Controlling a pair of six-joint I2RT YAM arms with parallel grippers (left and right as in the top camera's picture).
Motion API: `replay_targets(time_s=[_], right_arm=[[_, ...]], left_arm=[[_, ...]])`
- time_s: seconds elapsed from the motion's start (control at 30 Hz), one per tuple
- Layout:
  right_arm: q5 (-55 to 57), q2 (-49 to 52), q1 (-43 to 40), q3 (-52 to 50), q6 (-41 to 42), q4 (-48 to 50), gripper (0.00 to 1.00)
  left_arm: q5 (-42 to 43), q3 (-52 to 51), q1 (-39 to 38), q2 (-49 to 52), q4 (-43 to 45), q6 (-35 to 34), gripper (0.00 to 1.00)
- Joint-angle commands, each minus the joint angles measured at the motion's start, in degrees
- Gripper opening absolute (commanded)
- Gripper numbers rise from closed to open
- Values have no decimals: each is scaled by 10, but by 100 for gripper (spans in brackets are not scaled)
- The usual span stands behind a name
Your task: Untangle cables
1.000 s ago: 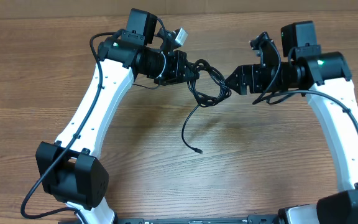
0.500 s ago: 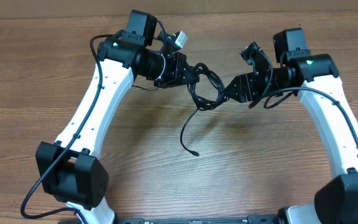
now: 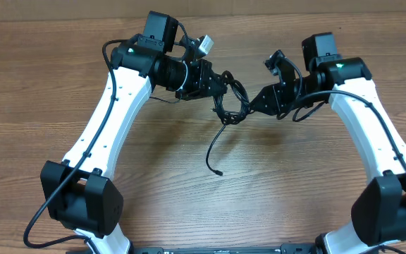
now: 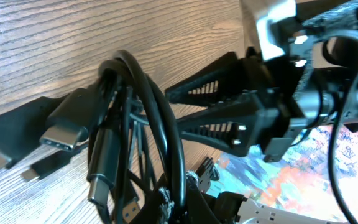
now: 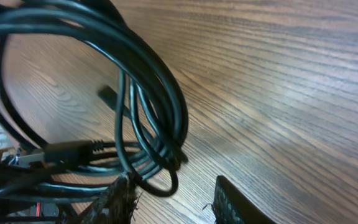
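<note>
Holding the cables (image 3: pixel 232 104) well clear of the table (image 3: pixel 294 183), as it appears from above, the left gripper (image 3: pixel 216 83) is clamped on the top of the bundle. The bundle hangs as a small tangle of loops between the 2 arms. 1 loose strand (image 3: pixel 213 144) drops from the tangle and curls down to the wood, and its plug (image 3: pixel 220 172) lies well apart from both grippers. The right gripper (image 3: pixel 258 102) sits just beside the bundle with its fingers spread. Its wrist view shows bare wood between the 2 fingertips (image 5: pixel 122 198), with only a small low loop dipping close to 1 of them, so nothing is gripped.

The step in hand looks like the 2nd grasp: 1 arm anchors the knot while the other reaches in for a loop to draw out. Next, the right gripper likely needs to ease forward until a single loop lies between its fingers. It should close on that loop only, then pull away from the left arm. Catching several cords at once would probably tighten the tangle.
</note>
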Motion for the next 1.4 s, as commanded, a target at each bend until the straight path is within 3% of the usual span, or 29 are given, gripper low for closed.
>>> replay_targets(time_s=[0.0, 0.23, 0.47, 0.93, 1.1, 1.3, 1.33, 1.37], right_arm=[[-6, 3, 21, -4, -6, 8, 39], [-4, 3, 43, -4, -5, 28, 40], [9, 17, 47, -4, 2, 47, 32], [32, 33, 48, -4, 72, 78, 4], [68, 31, 47, -1, 129, 77, 4], [68, 9, 45, 39, 129, 16, 4], [69, 2, 45, 46, 128, 8, 10], [70, -5, 45, 52, 128, 4, 26]], left_arm=[[26, 9, -1, -6, 2, -10, 4], [26, 9, -1, -6, 2, -17, 4], [26, 9, -1, -6, 2, -22, 4], [39, 9, -1, -6, 11, -36, 4], [45, 9, 0, -6, 18, -36, 4], [45, 9, 4, -6, 31, -43, 4], [46, 9, 4, -6, 32, -43, 4], [46, 9, 4, -6, 32, -43, 4]])
